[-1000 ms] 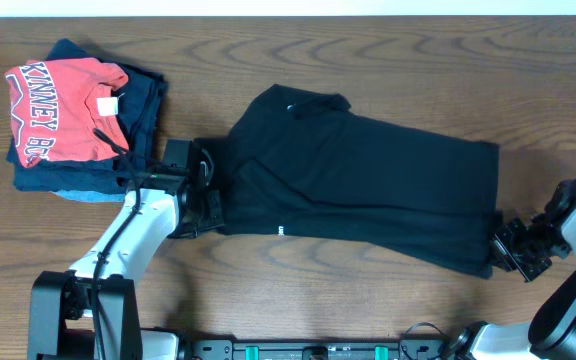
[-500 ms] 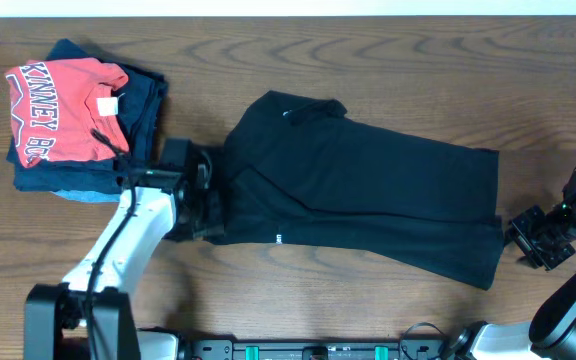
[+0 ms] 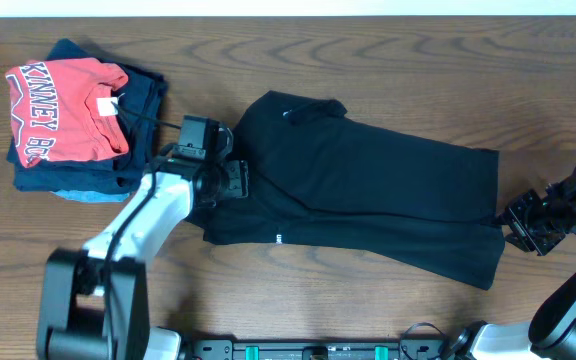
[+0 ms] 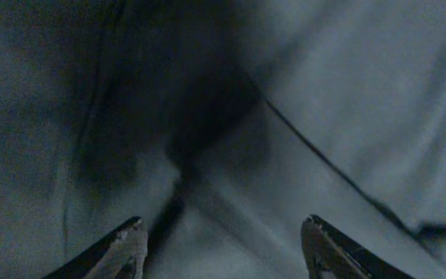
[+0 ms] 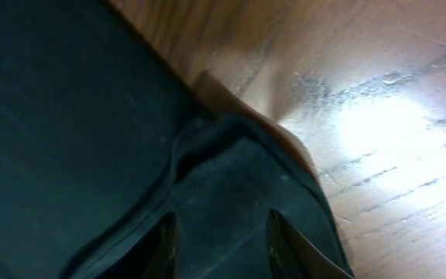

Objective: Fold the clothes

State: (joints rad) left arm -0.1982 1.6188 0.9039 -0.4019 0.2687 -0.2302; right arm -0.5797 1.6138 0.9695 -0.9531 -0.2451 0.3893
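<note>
The black garment (image 3: 368,190) lies flat across the middle of the table (image 3: 408,50). The left gripper (image 3: 232,181) hovers spread over its 9 o'clock end, and the right gripper (image 5: 219,232) hovers part open over the right edge. If either gripper closes on only one layer, the fold may drag crooked or bunch.

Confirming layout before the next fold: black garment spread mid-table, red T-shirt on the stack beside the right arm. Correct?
Not quite: the overhead view shows the red T-shirt on the stack beside the left arm, not the right. The black garment is spread mid-table.
</note>
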